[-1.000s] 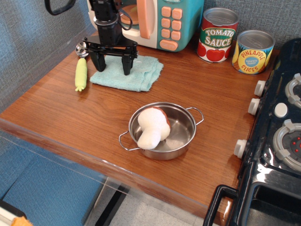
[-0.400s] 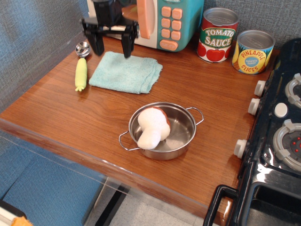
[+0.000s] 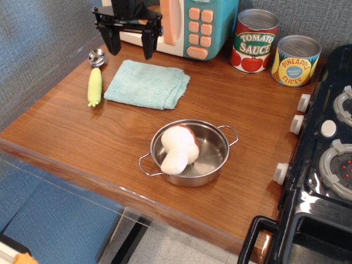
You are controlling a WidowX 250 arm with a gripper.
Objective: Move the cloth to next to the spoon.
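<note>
The light teal folded cloth (image 3: pixel 147 84) lies flat on the wooden counter, just right of the spoon (image 3: pixel 95 78). The spoon has a round metal bowl at its far end and a yellow-green corn-shaped handle pointing toward me. A narrow strip of wood separates the two. My black gripper (image 3: pixel 130 45) hangs open and empty above the cloth's far edge, in front of the toy microwave, its two fingers spread wide and clear of the cloth.
A steel pot (image 3: pixel 190 153) holding a white plush toy (image 3: pixel 177 148) stands at the counter's middle front. A toy microwave (image 3: pixel 187 25), a tomato sauce can (image 3: pixel 253 41) and a pineapple can (image 3: pixel 296 60) line the back. A black stove (image 3: pixel 324 159) fills the right.
The gripper, which stood down on the cloth with fingers spread, has risen off it and moved back toward the microwave. The cloth stays flat beside the spoon.
</note>
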